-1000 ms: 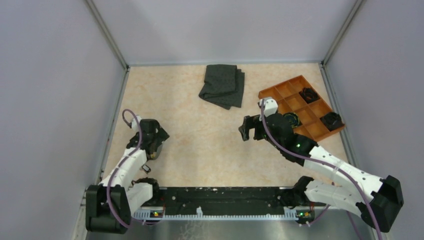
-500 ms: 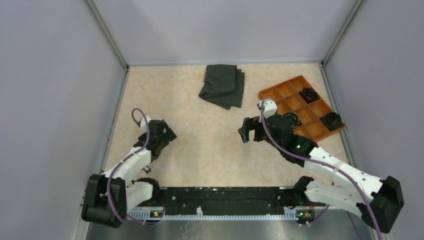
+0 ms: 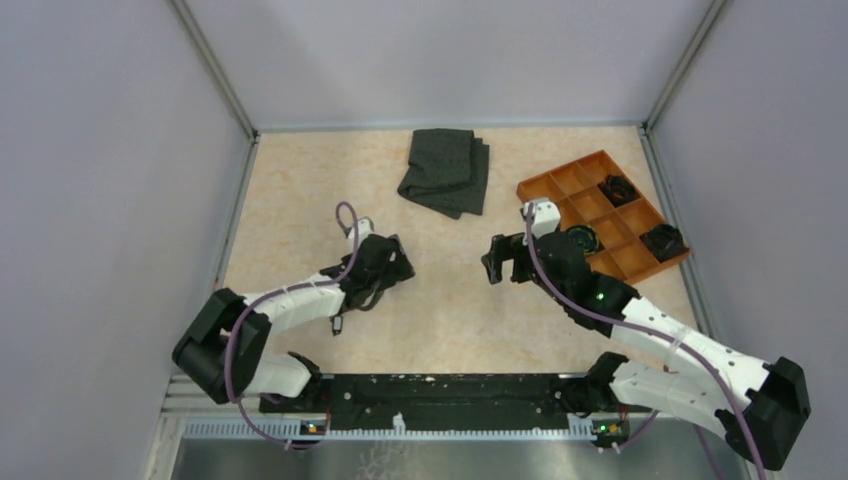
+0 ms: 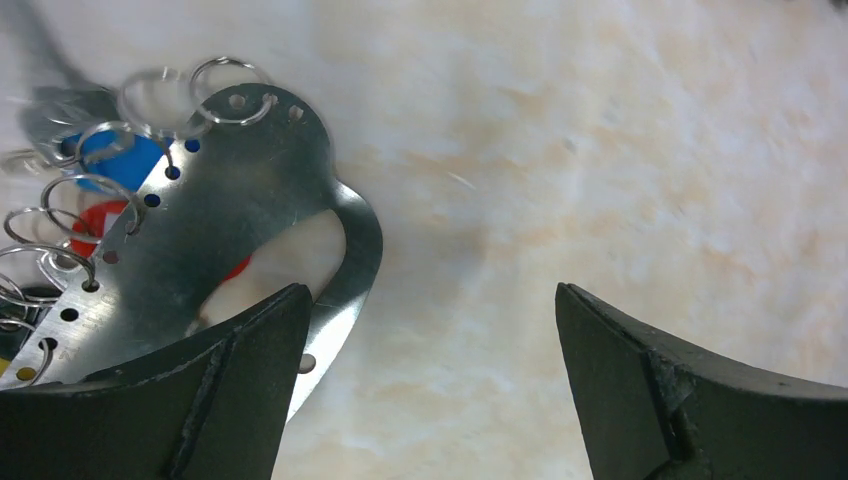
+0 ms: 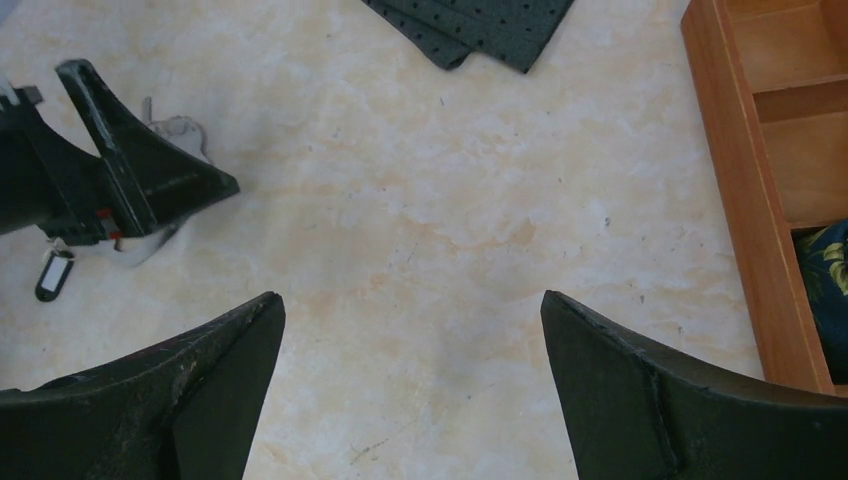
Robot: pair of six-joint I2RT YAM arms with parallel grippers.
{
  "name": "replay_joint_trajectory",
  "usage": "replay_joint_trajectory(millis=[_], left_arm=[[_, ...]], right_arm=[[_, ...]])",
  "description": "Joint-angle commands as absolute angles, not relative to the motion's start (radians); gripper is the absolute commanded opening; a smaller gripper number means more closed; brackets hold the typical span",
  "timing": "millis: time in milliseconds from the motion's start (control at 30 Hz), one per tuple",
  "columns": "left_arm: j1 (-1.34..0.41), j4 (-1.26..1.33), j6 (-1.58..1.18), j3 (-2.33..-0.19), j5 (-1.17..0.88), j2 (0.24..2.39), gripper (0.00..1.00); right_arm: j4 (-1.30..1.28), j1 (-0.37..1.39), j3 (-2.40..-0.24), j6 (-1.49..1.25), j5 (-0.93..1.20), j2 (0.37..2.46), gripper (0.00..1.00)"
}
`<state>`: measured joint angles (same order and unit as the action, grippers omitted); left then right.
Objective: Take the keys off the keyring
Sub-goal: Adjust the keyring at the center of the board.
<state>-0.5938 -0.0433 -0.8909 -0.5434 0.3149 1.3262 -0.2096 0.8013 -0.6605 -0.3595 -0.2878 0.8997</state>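
- The keyring lies flat on the tabletop left of centre. In the left wrist view it sits at 9 to 10 o'clock, a pale metal plate with a row of holes and a curved band.
- The keys are at its 9 o'clock side on small wire rings. A blue head and a red head show; the rest is blurred.
- A second ago the left arm was folded at the tabletop's 9 o'clock edge. It has since swung in toward the centre and now hangs over the keyring.
- The left fingers are spread wide and hold nothing. One tip overlaps the keyring's lower edge in the wrist view; I cannot tell if it touches.
- From above, the left arm's head hides the keyring almost wholly.
- The right fingers have barely shifted. They are spread wide, hold nothing, and hover just at 3 o'clock of the left fingers, apart from them.
- A small dark tag lies on the tabletop at 7 o'clock of the left fingers.
- A folded dark cloth lies at the tabletop's 12 o'clock, well apart from the keyring.
- An orange tray sits at 2 o'clock beside the right wrist, with black clumps in two of its compartments.
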Motion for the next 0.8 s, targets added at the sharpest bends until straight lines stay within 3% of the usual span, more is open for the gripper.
replay_joint_trajectory(millis=[0, 333, 467, 600, 700, 767], left_arm=[[-0.717, -0.061, -0.963, -0.609, 0.174, 1.419, 0.98], [-0.646, -0.291, -0.779, -0.705, 0.344, 1.275, 0.98], [-0.483, -0.226, -0.669, -0.66, 0.229, 1.24, 0.98], [-0.448, -0.14, -0.593, -0.635, 0.134, 1.256, 0.98], [-0.442, -0.1, -0.572, -0.621, 0.086, 1.27, 0.91], [-0.443, -0.118, -0.564, -0.62, 0.087, 1.275, 0.8]], right_arm=[[-0.178, 0.793, -0.65, -0.367, -0.334, 0.855, 0.99], [-0.034, 0.786, -0.576, -0.495, -0.136, 0.87, 0.99], [0.148, 0.784, -0.515, -0.59, 0.022, 0.94, 0.99], [0.295, 0.785, -0.498, -0.653, 0.104, 1.059, 0.96], [0.372, 0.785, -0.498, -0.69, 0.158, 1.16, 0.9], [0.419, 0.787, -0.492, -0.711, 0.18, 1.205, 0.86]])
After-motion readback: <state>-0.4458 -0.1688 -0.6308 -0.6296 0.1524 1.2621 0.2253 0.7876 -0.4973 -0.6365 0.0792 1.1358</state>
